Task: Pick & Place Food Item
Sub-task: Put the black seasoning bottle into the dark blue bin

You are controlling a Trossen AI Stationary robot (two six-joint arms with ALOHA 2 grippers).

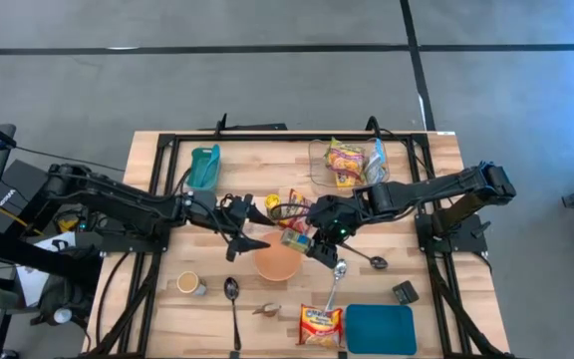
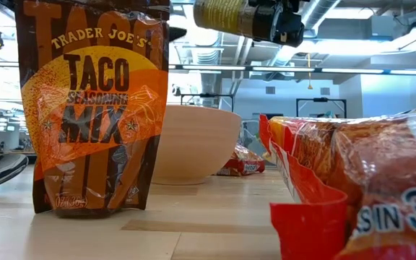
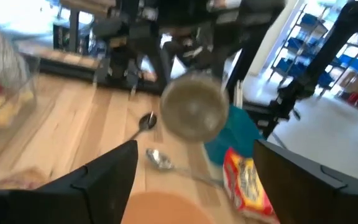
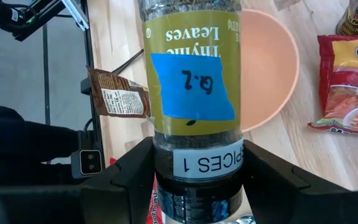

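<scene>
My right gripper (image 1: 315, 239) is shut on a thyme-leaves spice jar (image 4: 194, 68) with an olive label and a blue tape patch. It holds the jar in the air beside the far rim of the pink-orange bowl (image 1: 279, 262). The low view shows the jar (image 2: 230, 16) high above the bowl (image 2: 193, 144). My left gripper (image 1: 250, 239) is open and empty, just left of the bowl, pointing at the jar's base (image 3: 194, 112). My right gripper pinches the jar near its dark cap end (image 4: 199, 165) between its two fingers (image 4: 129, 171), one on each side. The fingers lie along the jar, whose base points away from the wrist. The jar is lifted clear and lies roughly level.
A Taco Seasoning Mix packet (image 2: 92, 108) stands near the front edge. Ramen packets (image 1: 320, 324), a teal pad (image 1: 379, 329), spoons (image 1: 232, 294) (image 1: 337, 284) and a small cup (image 1: 189, 283) lie near the front. A clear tub of packets (image 1: 345, 165) and a teal cup (image 1: 205, 168) stand at the back.
</scene>
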